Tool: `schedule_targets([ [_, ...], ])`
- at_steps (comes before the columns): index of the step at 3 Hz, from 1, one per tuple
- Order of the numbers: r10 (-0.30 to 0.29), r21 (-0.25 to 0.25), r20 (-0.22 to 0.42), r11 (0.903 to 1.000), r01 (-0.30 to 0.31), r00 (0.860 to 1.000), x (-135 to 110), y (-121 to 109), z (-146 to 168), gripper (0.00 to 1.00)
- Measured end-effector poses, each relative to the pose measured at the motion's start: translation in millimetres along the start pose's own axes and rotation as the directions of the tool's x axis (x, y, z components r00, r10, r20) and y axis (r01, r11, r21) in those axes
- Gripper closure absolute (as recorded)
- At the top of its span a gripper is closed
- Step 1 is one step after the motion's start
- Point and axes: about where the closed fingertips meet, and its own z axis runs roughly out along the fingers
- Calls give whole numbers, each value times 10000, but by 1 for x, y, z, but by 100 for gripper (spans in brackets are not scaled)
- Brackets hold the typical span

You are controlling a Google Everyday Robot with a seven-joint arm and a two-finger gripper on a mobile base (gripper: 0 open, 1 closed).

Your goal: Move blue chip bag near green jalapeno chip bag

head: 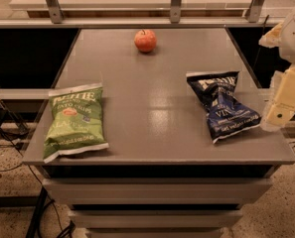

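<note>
The green bag (75, 120) is lying front left on the bench (152, 108). The blue bag (222, 105) is sitting far right, not moved yet. The gripper (282, 105) is hanging beside it; its grip is not showing.

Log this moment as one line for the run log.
pincer: at right edge of table, beside blue chip bag | blue chip bag: front right | green jalapeno chip bag: front left | bags apart | apple: rear centre

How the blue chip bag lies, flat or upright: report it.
Flat: the blue chip bag lies crinkled on the table; gripper beside it at the edge.
</note>
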Motion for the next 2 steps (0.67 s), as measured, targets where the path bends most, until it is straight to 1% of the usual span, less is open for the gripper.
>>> schedule_targets([
  [1,0,2,1,10000,0,10000,0,0,0,0],
  [2,294,209,-49,9994,-293,9996,-2,-4,-1,0],
])
